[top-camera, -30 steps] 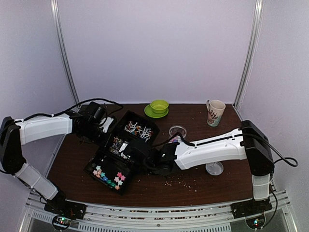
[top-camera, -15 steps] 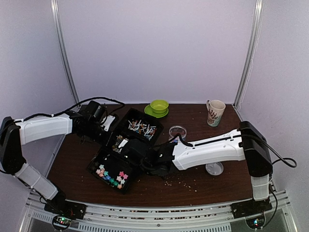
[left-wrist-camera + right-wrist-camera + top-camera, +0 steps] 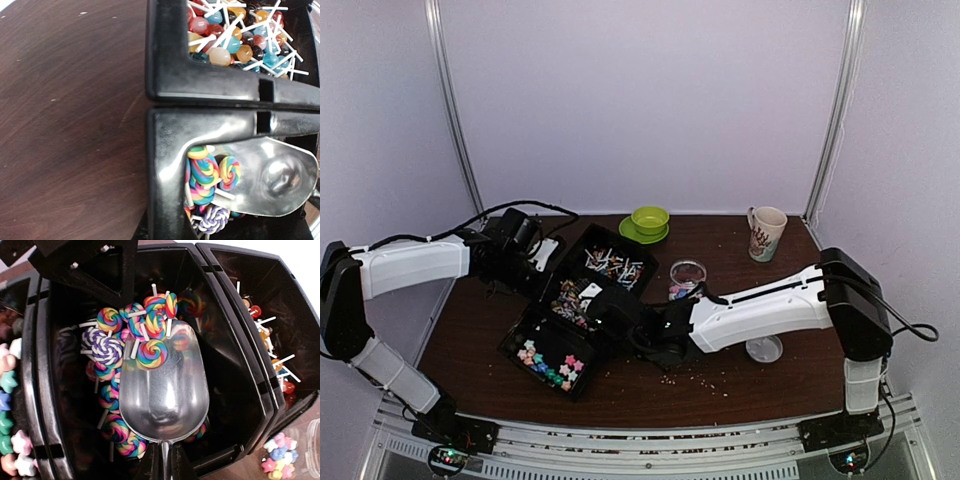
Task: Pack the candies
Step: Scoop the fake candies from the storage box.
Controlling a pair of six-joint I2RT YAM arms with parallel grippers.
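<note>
The right gripper (image 3: 162, 466) clamps one shiny rounded metal scoop (image 3: 165, 390) among glossy swirl lollipops (image 3: 152, 354) in the black three-compartment plastic tray (image 3: 240, 365), whose rim the left gripper (image 3: 546, 264) pinches.

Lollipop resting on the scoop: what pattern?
Rainbow spiral; the lollipop shows best in the right wrist view.

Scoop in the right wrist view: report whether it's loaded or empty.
Nearly empty: the scoop has a bare, shiny bowl except for one rainbow swirl lollipop on its front lip.
</note>
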